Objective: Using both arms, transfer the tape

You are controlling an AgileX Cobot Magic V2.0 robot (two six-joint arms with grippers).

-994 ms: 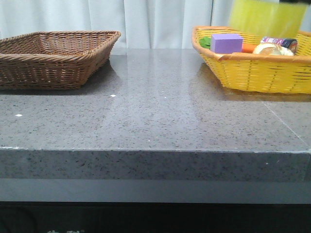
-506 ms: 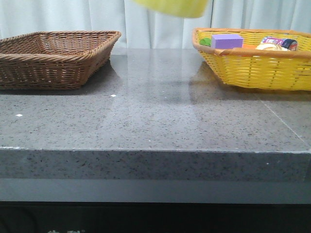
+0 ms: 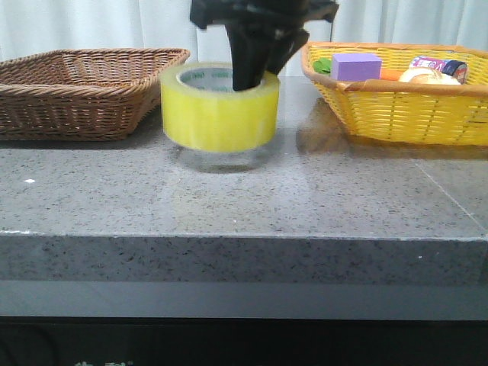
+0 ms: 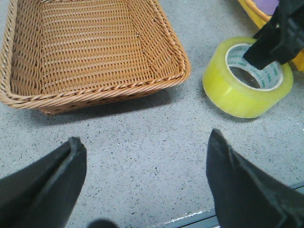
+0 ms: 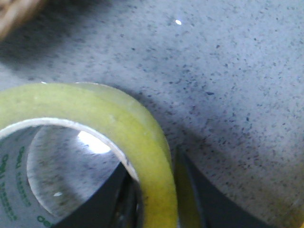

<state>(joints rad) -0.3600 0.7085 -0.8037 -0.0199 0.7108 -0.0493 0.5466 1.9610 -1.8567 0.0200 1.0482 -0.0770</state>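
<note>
1. Between the brown basket (image 3: 84,91) and yellow basket (image 3: 396,95), my right gripper (image 3: 255,72) is pinching the tape (image 3: 219,107) by its wall, just above the table (image 3: 244,191).
2. My left gripper (image 4: 142,180) is hanging spread, empty.
3. Tilted tape is risking slipping or rolling if let go.
</note>
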